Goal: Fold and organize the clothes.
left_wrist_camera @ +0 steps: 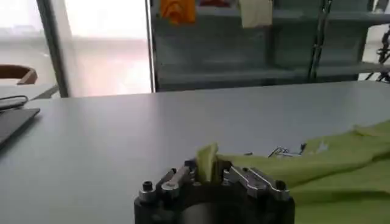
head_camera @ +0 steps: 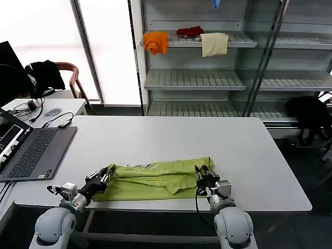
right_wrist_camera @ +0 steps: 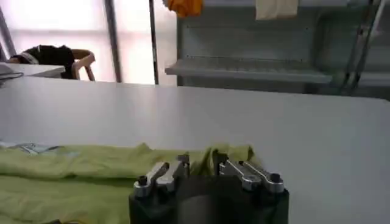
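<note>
The clothes are one lime yellow-green T-shirt [head_camera: 155,181], lying bunched in a long band across the white table [head_camera: 171,137] near its front edge. My left gripper [head_camera: 105,175] sits at the shirt's left end. In the left wrist view a raised fold of the T-shirt [left_wrist_camera: 341,164] stands pinched in the left gripper [left_wrist_camera: 208,173]. My right gripper [head_camera: 203,174] is at the shirt's right end. In the right wrist view the right gripper [right_wrist_camera: 201,165] is shut on a bunched edge of the T-shirt [right_wrist_camera: 79,176].
An open laptop [head_camera: 31,150] lies at the table's left, with cables behind it. Shelves at the back carry an orange cloth [head_camera: 155,41], a red cloth [head_camera: 190,31] and a cream cloth [head_camera: 214,44]. A chair with a black garment [head_camera: 46,72] stands far left.
</note>
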Robot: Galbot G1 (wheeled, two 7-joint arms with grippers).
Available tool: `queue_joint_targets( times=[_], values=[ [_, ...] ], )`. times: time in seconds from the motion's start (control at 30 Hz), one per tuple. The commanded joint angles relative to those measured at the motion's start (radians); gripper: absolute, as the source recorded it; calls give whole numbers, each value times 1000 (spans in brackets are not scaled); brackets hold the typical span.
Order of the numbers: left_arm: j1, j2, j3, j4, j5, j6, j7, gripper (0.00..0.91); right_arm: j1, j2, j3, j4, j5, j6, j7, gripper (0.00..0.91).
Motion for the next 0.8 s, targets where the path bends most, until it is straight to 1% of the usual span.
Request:
queue_joint_targets(
  times=[0.03,0.13,0.3,0.43,0.47,0.53,0.57,0.6,0.7,0.73,0.8],
  values=[
    [8,-6,-5,-8,16,-6,-10,907,-25,-9,10,-4,-163,44,9,907],
    [11,-12,-17,-24,6,-3,-14,907,-36,-18,15,0,-183,54,15,907],
    [27,-16,-38,-52,-11,0,-20,907,-45,-25,25,21,-182,59,22,907],
    [51,-33,-59,-83,-59,25,-71,907,-51,-25,37,71,-106,73,28,907],
    [58,-37,-61,-91,-70,32,-100,907,-50,-25,41,83,-80,73,31,907],
    [79,-49,-52,-99,-67,26,-164,907,-42,-29,56,109,16,69,36,907],
    [91,-52,-46,-99,-67,12,-218,907,-37,-34,61,125,80,62,42,907],
    [103,-68,-34,-100,-62,5,-250,907,-23,-40,76,138,183,56,48,907],
    [126,-95,-7,-107,-56,-16,-329,907,9,-44,105,150,338,36,55,907],
    [132,-106,-1,-110,-52,-18,-338,907,25,-47,113,147,370,31,59,907],
    [138,-120,15,-120,-42,-32,-381,907,43,-54,116,136,377,32,61,907]
  ],
)
